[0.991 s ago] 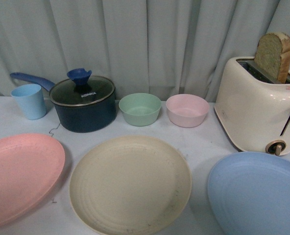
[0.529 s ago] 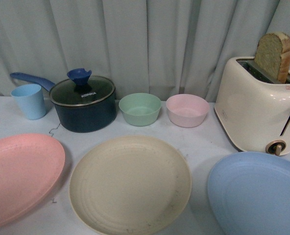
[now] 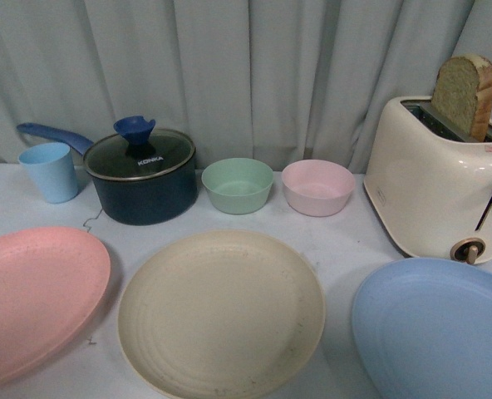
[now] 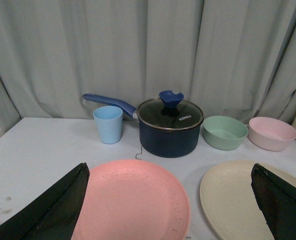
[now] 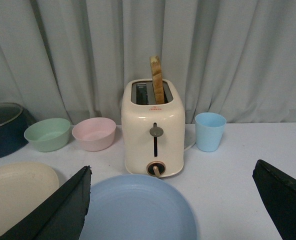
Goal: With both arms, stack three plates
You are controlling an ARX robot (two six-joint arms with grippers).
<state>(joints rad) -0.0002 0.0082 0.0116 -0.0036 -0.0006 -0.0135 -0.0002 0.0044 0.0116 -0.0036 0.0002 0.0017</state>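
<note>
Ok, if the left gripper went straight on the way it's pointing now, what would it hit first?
Probably the grey curtain at the back, as the open left gripper points level, well above the large round matte pink plate. If it doesn't clear the dark blue lidded saucepan, that comes first; depth is unclear.

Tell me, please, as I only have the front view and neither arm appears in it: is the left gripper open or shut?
Observer: The left gripper is open and empty. In its wrist view the pink plate shows between its spread fingers.
Operator: Thank you. And the right one?
Observer: The right gripper is also open and empty, facing the light blue plate and the toaster.
Operator: Is anything standing past the toaster that I cannot see?
Observer: Yes, a second blue cup stands upright on the table beside the toaster, on the side away from the pink bowl.
</note>
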